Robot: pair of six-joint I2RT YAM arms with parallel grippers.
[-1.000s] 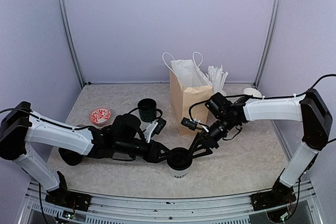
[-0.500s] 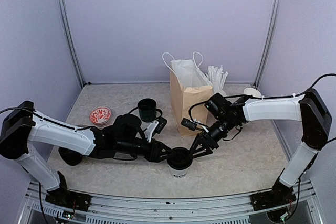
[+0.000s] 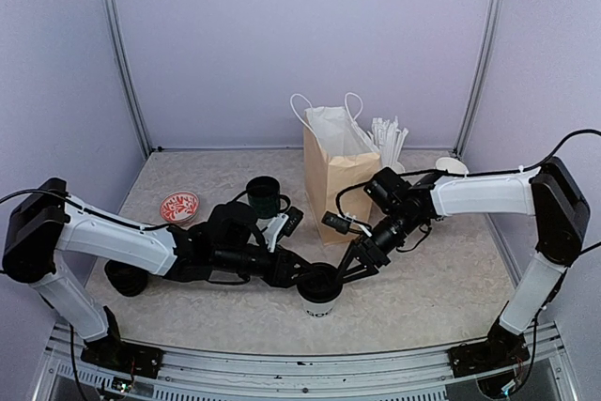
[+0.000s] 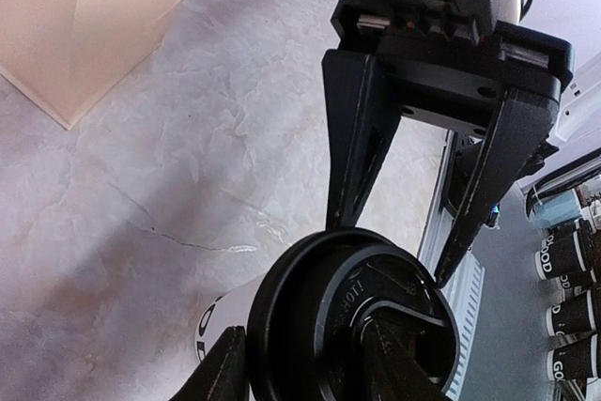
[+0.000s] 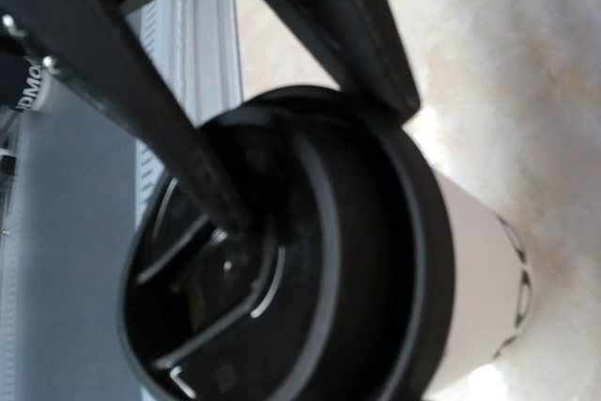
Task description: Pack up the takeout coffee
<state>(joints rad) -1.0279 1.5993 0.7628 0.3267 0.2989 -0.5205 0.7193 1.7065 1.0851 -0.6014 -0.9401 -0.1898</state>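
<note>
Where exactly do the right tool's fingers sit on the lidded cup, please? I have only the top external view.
Observer: The left wrist view shows the right tool with one finger at each side of the black lid, tips at its rim.
Operator: And how is the other arm placed?
Observer: The left tool has one finger beside the white wall of the takeout coffee, under the lid. I cannot tell whether it presses.
</note>
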